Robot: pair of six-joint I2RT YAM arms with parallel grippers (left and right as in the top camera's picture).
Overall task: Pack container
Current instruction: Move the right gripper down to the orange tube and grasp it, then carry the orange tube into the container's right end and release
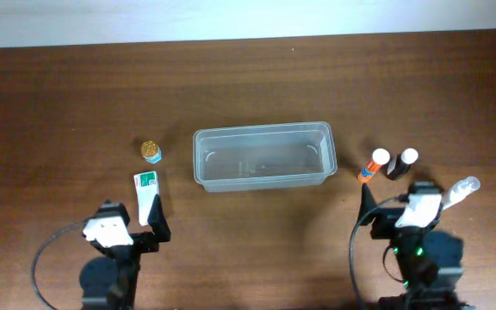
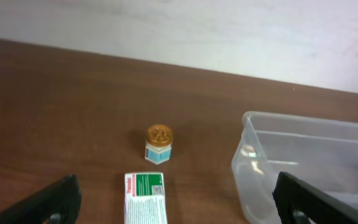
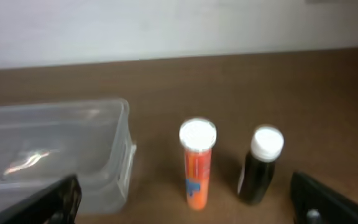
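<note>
The clear plastic container [image 1: 263, 130] stands empty at the table's middle; it also shows in the left wrist view [image 2: 303, 124] and the right wrist view [image 3: 55, 109]. My left gripper [image 1: 133, 217] is open and empty, with a white and green box [image 1: 147, 193] lying flat between and ahead of its fingers [image 2: 179, 210]. A small gold-lidded jar [image 1: 151, 151] stands beyond the box [image 2: 146, 196]. My right gripper [image 1: 396, 195] is open and empty [image 3: 188, 213] in front of an upright orange tube [image 3: 197, 163] and a black bottle [image 3: 261, 165], both white-capped.
A clear bottle with a white cap [image 1: 459, 191] stands on the table by the right arm's right side. The orange tube [image 1: 373, 165] stands just right of the container's right end. A pale wall edges the table's far side.
</note>
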